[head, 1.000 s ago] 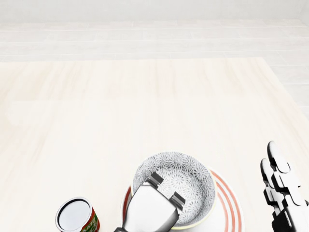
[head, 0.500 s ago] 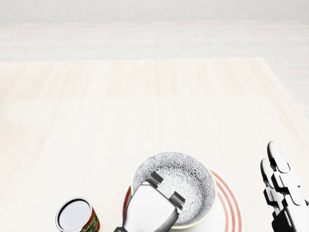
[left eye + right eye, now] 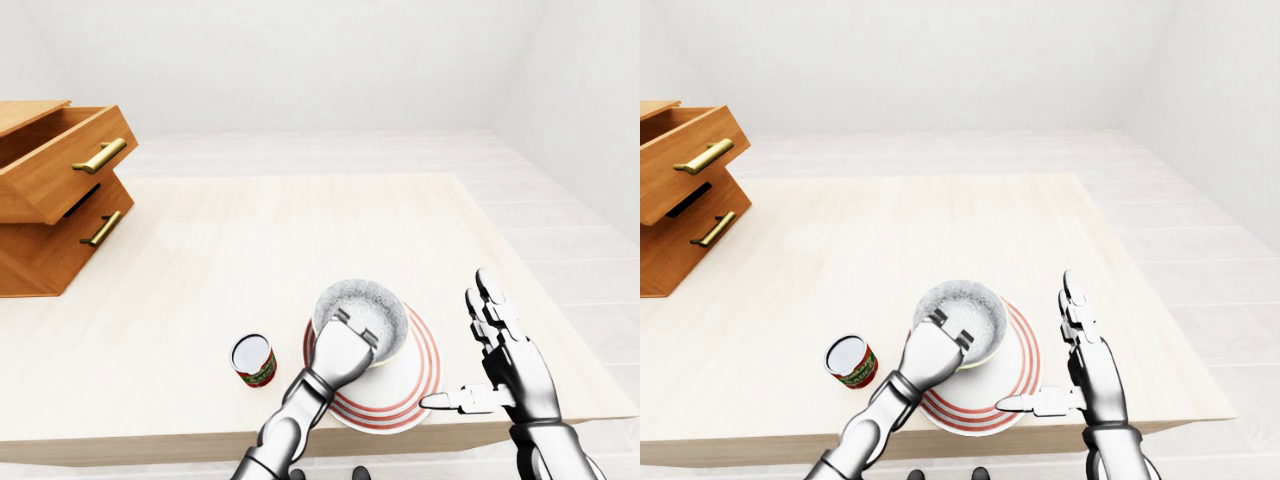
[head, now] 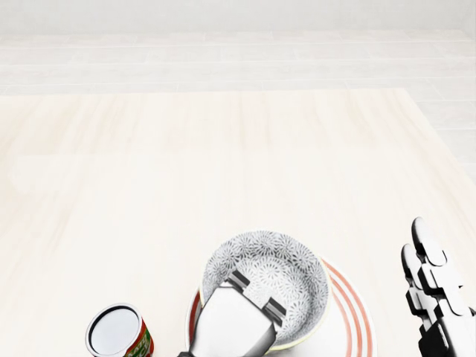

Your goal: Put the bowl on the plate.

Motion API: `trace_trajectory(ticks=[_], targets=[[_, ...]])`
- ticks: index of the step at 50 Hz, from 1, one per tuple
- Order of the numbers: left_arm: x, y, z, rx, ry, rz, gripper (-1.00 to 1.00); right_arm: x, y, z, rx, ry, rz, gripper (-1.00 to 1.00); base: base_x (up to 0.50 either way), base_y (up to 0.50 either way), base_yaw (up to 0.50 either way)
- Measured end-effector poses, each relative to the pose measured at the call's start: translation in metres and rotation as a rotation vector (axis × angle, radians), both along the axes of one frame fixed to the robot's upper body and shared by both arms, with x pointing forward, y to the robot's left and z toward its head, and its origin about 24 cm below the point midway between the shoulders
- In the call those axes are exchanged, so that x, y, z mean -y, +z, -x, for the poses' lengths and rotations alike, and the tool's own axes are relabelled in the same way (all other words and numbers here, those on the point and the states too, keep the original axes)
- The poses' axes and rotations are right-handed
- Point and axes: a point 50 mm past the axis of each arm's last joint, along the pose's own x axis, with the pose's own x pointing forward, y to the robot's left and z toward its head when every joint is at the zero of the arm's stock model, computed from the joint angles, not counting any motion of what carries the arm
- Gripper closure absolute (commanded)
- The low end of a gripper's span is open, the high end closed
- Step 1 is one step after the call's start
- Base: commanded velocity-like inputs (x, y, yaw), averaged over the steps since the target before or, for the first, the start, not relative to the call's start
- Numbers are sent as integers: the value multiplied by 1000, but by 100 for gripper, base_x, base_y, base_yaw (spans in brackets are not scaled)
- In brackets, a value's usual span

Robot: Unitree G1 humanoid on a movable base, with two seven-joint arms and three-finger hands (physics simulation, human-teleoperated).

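The grey-patterned bowl (image 4: 277, 266) rests on the left part of the white, red-ringed plate (image 4: 363, 318), at the bottom of the head view. My left hand (image 4: 255, 293) comes up from below, its fingers hooked over the bowl's lower rim and shut on it. My right hand (image 3: 468, 358) stands open just right of the plate, fingers up and thumb pointing toward the plate, touching nothing.
A red-labelled can (image 4: 117, 332) stands upright left of the plate. A wooden drawer cabinet (image 3: 55, 190) with its top drawer pulled out sits at the table's left. The table's edge (image 3: 480, 435) runs just below the plate.
The bowl and my left hand have shifted slightly to the left and up in the head view. The right hand has not moved.
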Motion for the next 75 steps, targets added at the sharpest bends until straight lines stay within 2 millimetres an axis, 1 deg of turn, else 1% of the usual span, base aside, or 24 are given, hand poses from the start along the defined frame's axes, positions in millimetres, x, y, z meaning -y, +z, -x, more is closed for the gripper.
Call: trace_trajectory(ticks=[1,2,3,5,6,9,10,12,17,28,34,43,46,51,55,59,64,75], targets=[[0,0,0,0,0,-3,55,0,0,0,0,0,0,-100,0,0,0],[-1,-1,0,-2,1,-5,55,0,0,0,0,0,0,-100,0,0,0],[-1,-1,0,-3,1,-5,51,0,0,0,0,0,0,-100,0,0,0],[-1,-2,1,-4,2,-9,34,0,0,0,1,0,0,-100,0,0,0],[-2,-2,1,-5,2,-10,30,0,0,0,1,0,0,-100,0,0,0],[-2,-3,1,-7,2,-16,27,0,0,0,1,0,1,-100,0,0,0],[-2,-4,2,-8,0,-19,21,0,0,0,1,0,1,-100,0,0,0],[-2,-5,2,-9,0,-23,17,0,0,0,1,0,1,-100,0,0,0],[-3,-5,2,-10,3,-23,10,0,0,0,1,0,2,-100,0,0,0],[-4,-4,0,-8,8,-21,5,0,1,0,1,0,4,-100,0,0,0],[-5,-3,-1,-4,11,-17,-1,0,1,0,2,0,5,-100,0,0,0],[-6,0,-1,7,15,-6,-22,0,2,0,2,0,6,-100,0,0,0],[-6,1,-2,10,17,-4,-36,0,2,0,2,0,7,-100,0,0,0],[-7,4,-2,17,21,4,-47,0,3,0,2,-1,8,-100,0,0,0],[-7,5,-2,23,24,9,-52,0,3,0,3,-3,10,-100,0,0,0],[-8,7,-3,27,26,14,-62,0,4,0,4,-4,10,-100,0,0,0],[-9,8,-3,32,29,19,-65,0,4,0,4,-5,10,-100,0,0,0],[-12,14,-6,51,44,40,-80,0,5,1,6,-6,8,-100,0,0,0]])
